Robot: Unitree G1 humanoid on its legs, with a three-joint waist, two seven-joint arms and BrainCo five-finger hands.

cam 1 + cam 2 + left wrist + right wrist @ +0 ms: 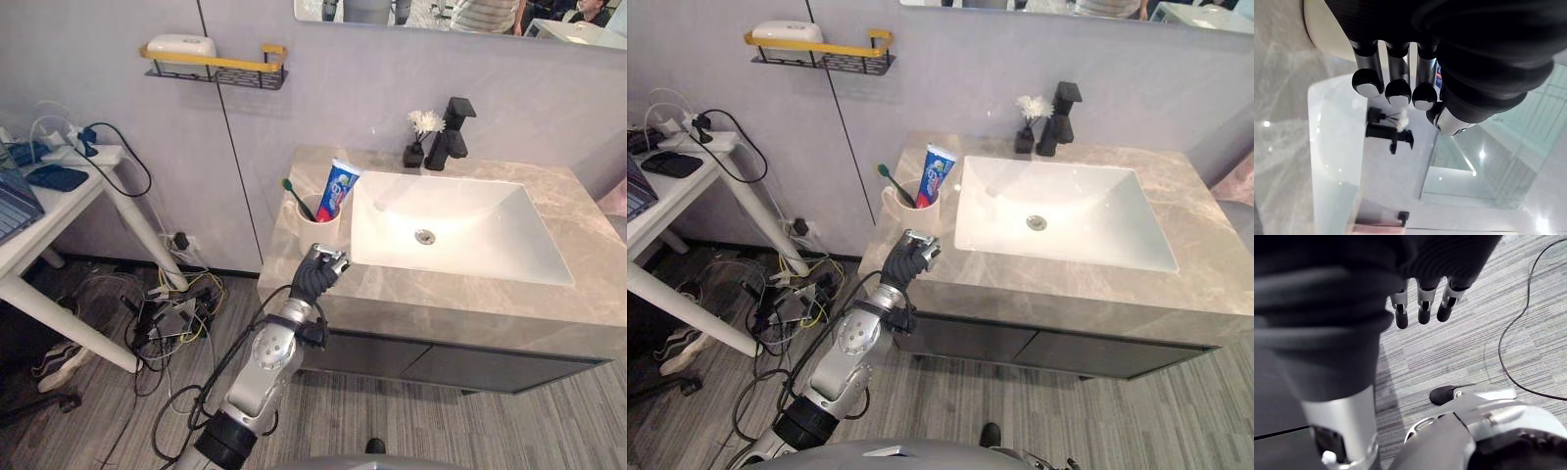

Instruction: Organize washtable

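A cream cup (315, 231) stands at the left end of the marble countertop (588, 235), beside the white basin (470, 220). It holds a green toothbrush (294, 196) and a red-and-blue toothpaste tube (338, 188). My left hand (315, 276) hovers over the counter's front left corner, just in front of the cup and apart from it. Its fingers (1397, 73) are curled and hold nothing; the cup (1322, 34) shows past them. My right hand (1423, 308) hangs over the grey floor with straight, relaxed fingers.
A black faucet (451, 132) and a small black vase (415, 149) with a white flower stand behind the basin. A yellow-railed wall shelf (220, 64) carries a white box. A white desk (59, 211) stands to the left, with tangled cables (176, 304) on the floor.
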